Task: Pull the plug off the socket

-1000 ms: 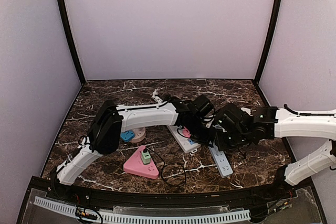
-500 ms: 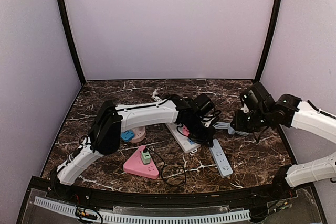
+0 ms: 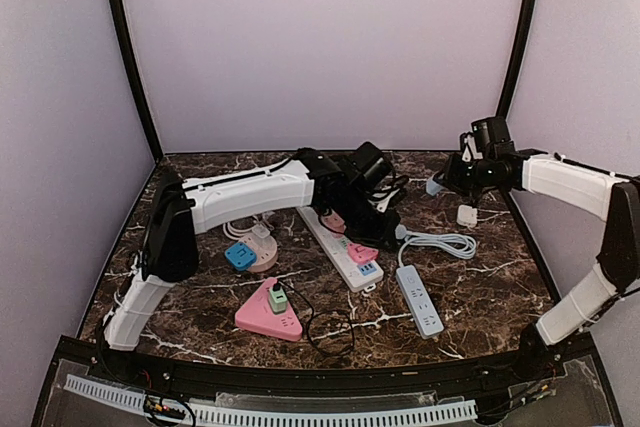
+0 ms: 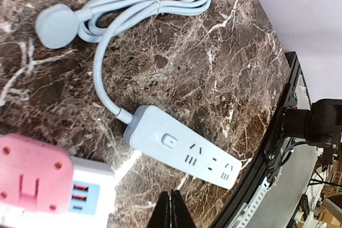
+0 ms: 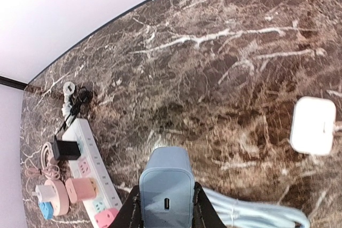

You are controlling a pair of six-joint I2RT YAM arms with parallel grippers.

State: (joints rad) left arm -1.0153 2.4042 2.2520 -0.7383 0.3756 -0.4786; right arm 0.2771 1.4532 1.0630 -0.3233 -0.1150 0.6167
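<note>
Furthest left of the white power strip (image 3: 340, 247), a round pink socket (image 3: 262, 252) lies on the dark marble desk (image 3: 200, 187) with a blue adapter (image 3: 241, 257) stuck in it. Nearer the front edge, also left of the strip, sits a pink triangular socket (image 3: 268, 319). It carries a green plug (image 3: 277, 299), whose black cord (image 3: 330, 332) loops off toward the strip's near end.

The white power strip itself runs slantwise across the middle of the desk. It has pink adapters (image 3: 362, 253) seated along it and a black adapter (image 5: 67, 149) near its far end.

The left arm reaches over the strip. Its left pincer (image 4: 171, 204) hangs above the desk just right of the strip's near end, fingers pressed flat together with nothing between them.

Below it, just right of the white strip, lies a grey power strip (image 3: 420, 299). Its grey cord (image 3: 440, 242) is bundled in a coil further back, and the cord's own round plug (image 4: 56, 25) rests loose on the marble.

Well to the right of the white strip and beyond its far end, the right pincer (image 5: 165, 206) is raised off the desk. It is clamped on the pale blue plug (image 5: 165, 177), one finger on each flank, with the face bearing a small port turned toward the wrist camera. The plug is up in the air, apart from every socket.

A small white charger (image 3: 467, 214) lies on the desk beneath and slightly right of it.
</note>
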